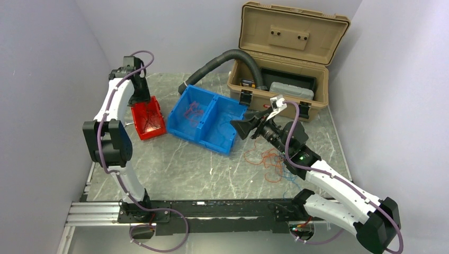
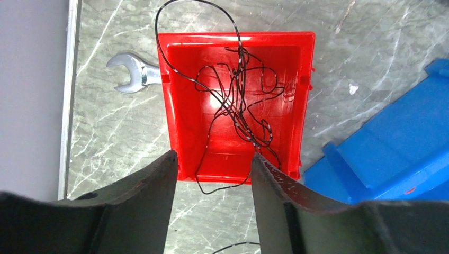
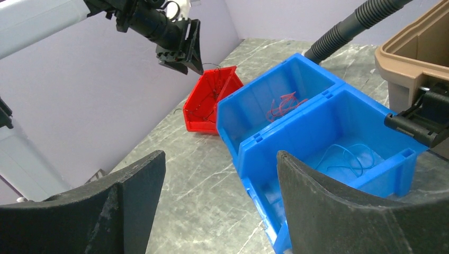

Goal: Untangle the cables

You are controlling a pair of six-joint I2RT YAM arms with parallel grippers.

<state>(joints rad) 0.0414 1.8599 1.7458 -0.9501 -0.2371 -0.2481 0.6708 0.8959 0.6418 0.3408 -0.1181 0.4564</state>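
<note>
A tangle of black cables [image 2: 238, 100] lies in the red bin [image 2: 182, 79], with one loop over its far rim and one over its near wall. My left gripper [image 2: 213, 159] hangs open above the bin's near edge, its right fingertip [image 2: 259, 164] close to a black strand, gripping nothing. Red cables [image 3: 283, 103] lie in the blue bin's [image 3: 296, 137] left compartment and blue cables [image 3: 352, 156] in its right one. A loose knot of red and blue cables [image 1: 271, 161] lies on the table beside the right arm. My right gripper [image 3: 219, 159] is open and empty at the blue bin's near corner.
A steel wrench [image 2: 129, 74] lies on the table against the red bin's left side. A tan toolbox [image 1: 286, 58] stands open at the back right, with a thick grey hose [image 1: 222, 61] arching out of it. Walls close in on both sides.
</note>
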